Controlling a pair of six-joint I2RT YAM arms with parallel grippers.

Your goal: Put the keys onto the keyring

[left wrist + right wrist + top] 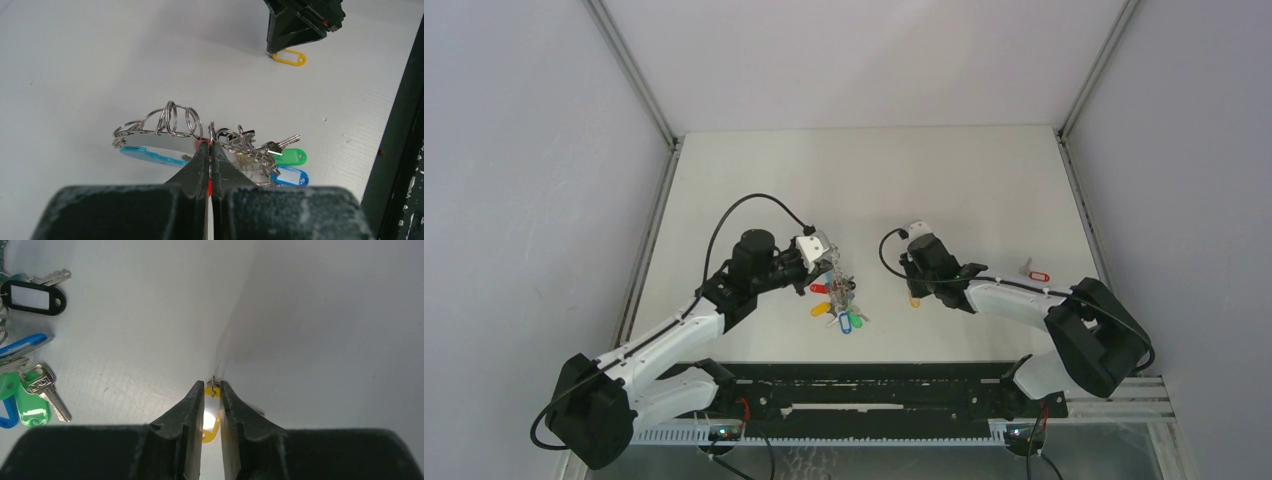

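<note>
right fingers: my right gripper (212, 385) is down at the white table (874, 180), with the jaws only a narrow slot apart. I cannot tell whether the pads bear on anything.
in the slot: the orange-yellow plastic tag (210, 421) of one small key lies flat, its little wire ring at my tips (the blade itself is hidden).
grip advice: close squarely on the tag's flat faces. Leave the wire ring proud of the tips so it can be threaded.
left fingers: my left gripper (210, 146) is pinched shut on the large grey keyring with the cyan section (160, 144), held well above the table.
fringe: green, blue and red tagged keys hang off it and could snag.
approach: bring the ring end toward the bare loop, well clear of that fringe.
remaining: the red-tagged silver key (1036, 272) lies far right, well apart.
</note>
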